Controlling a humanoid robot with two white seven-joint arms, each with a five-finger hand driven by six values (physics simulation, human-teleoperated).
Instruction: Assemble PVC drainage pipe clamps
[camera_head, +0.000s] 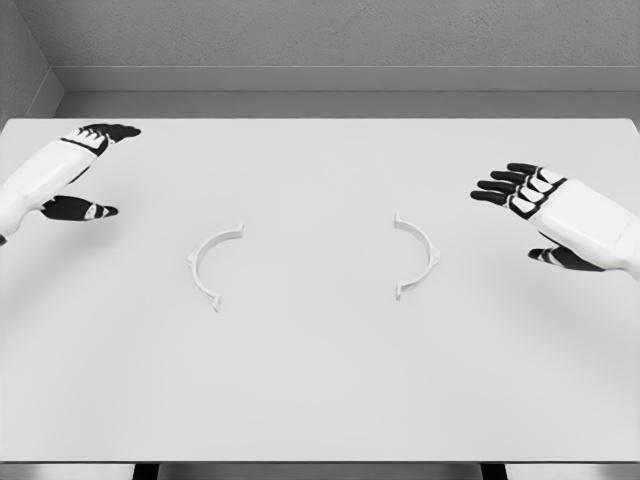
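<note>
While nothing's been picked up yet, both pieces are just sitting there waiting on the white table (320, 400). The left clamp half (213, 267) is lying flat left of centre with its open side facing right, and the right clamp half (418, 258) is mirroring it on the other side, open side facing left. They're well apart, so no joining is happening yet.

The left hand (75, 175) is hovering out by the table's far left edge, fingers stretched out and thumb spread, gripping nothing. The right hand (535, 200) is doing the same thing over on the right, fingers extended and empty, near its half but not touching it.

If I'm reading this right, the step in hand is the reach and grasp. Honestly I'd be coming down on each arc around the middle of the curve, not at the little end tabs, since those tabs are presumably what's mating up. The pieces are looking thin and low, so pinching them off a flat surface is going to be fiddly. Keeping both halves level while sliding them together should be helping the ends line up.
</note>
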